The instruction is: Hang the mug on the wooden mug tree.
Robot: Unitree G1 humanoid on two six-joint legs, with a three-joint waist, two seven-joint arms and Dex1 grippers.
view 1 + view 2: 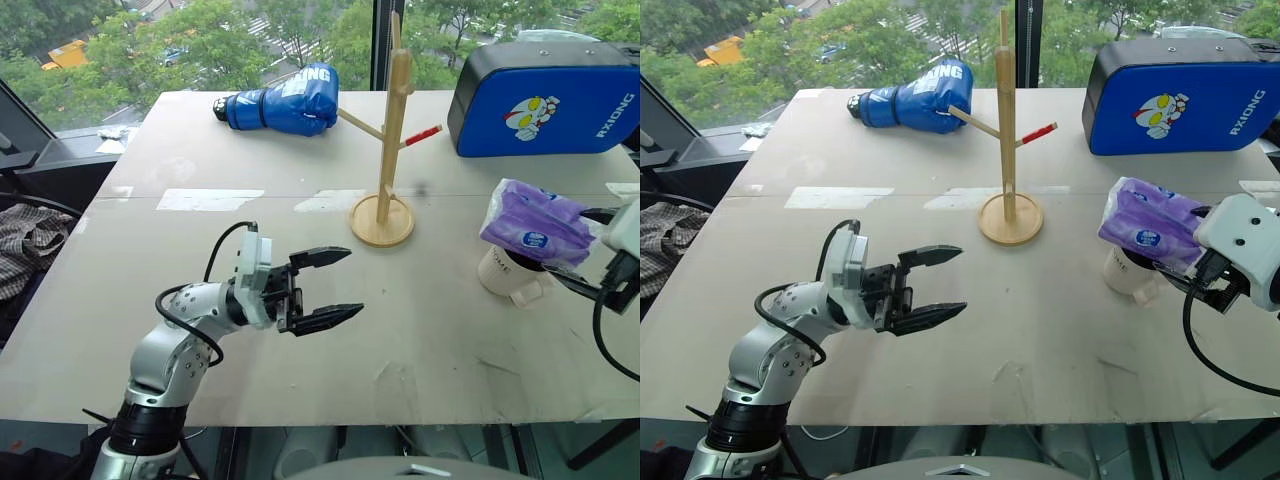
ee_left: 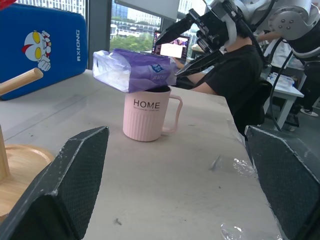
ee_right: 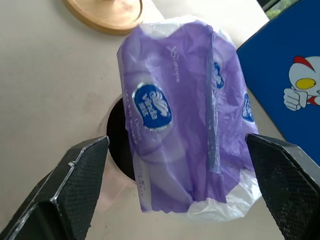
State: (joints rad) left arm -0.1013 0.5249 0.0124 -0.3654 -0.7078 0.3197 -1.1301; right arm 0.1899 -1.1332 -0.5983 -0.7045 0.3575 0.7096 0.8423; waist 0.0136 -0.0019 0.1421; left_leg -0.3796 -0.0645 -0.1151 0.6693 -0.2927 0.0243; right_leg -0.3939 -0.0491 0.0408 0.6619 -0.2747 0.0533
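Note:
The cream mug (image 1: 508,278) marked HOME stands upright on the table's right side, its handle (image 2: 175,114) showing in the left wrist view. A purple tissue pack (image 1: 535,225) lies across its rim, covering most of the dark inside (image 3: 117,136). My right gripper (image 3: 176,141) is open at the pack, one finger on each side of it, without squeezing it. The wooden mug tree (image 1: 388,140) rises from its round base (image 1: 382,225) at the table's centre back, with a red-tipped peg (image 1: 425,133). My left gripper (image 1: 354,283) hovers open and empty over the table's middle, pointing toward the mug.
A blue boxing glove (image 1: 290,100) lies at the back, left of the tree. A big blue pad (image 1: 545,95) stands at the back right. Checked cloth (image 1: 30,240) lies off the table's left edge. A person in black (image 2: 235,65) sits beyond the right side.

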